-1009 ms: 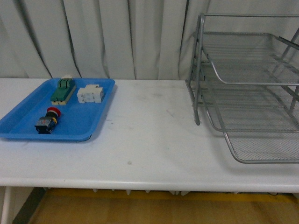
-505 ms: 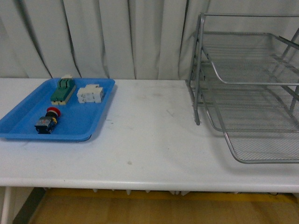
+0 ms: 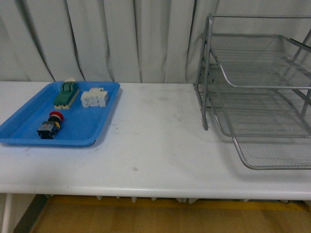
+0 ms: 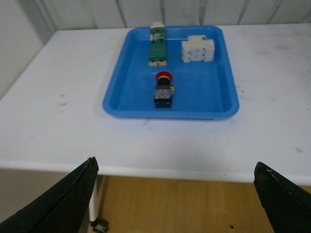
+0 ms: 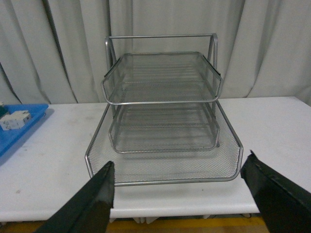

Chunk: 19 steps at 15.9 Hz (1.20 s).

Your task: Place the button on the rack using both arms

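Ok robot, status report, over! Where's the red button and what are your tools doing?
Left tool open, holding nothing. Right tool open, facing rack. Button lying in blue tray, untouched. Nothing blocking.

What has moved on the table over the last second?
Nothing visibly changed. The button still lies in the blue tray, near the green terminal block and the white component. The rack stands where it was.

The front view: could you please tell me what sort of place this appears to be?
Probably a robot test bench or lab: a plain white table before a pale curtain, a blue tray holding electrical parts such as the button, and an empty wire-mesh rack.
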Motion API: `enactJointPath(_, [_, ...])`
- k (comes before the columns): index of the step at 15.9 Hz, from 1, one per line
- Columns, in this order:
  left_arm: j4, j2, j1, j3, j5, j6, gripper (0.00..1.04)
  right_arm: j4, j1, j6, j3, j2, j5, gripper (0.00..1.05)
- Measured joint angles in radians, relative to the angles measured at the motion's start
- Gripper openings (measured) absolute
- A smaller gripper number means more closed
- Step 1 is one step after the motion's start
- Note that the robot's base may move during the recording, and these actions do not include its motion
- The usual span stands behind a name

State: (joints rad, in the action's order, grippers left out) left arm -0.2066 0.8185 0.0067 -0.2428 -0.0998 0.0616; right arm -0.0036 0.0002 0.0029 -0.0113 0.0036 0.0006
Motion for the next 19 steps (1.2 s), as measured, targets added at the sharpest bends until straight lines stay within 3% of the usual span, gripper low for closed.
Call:
enactJointPath(2, [-0.176,0.408,0.016,-0.177,0.064,0.027,0.98,0.0,0.0,0.0,0.0,0.0,0.0,0.99])
enactJointPath(7, [-0.087,1.123,0.057,-0.686,0.096,0.052,0.98,0.0,0.0,0.0,0.0,0.0,0.0,0.98])
enactJointPath(11, [0.03,1.356,0.08,-0.988,0.103,0.051,0.98,0.0,0.0,0.0,0.0,0.0,0.0,0.98])
enactJointPath(16, [0.145,1.538,0.095,-1.23,0.122,0.045,0.98,0.0,0.0,0.0,0.0,0.0,0.0,0.98])
enactJointPath(17, [0.159,1.556,0.095,-1.249,0.146,0.046,0.97,0.0,0.0,0.0,0.0,0.0,0.0,0.98])
enactJointPath(19, [0.221,1.59,0.097,-1.308,0.153,0.028,0.75,0.0,0.0,0.0,0.0,0.0,0.0,0.98])
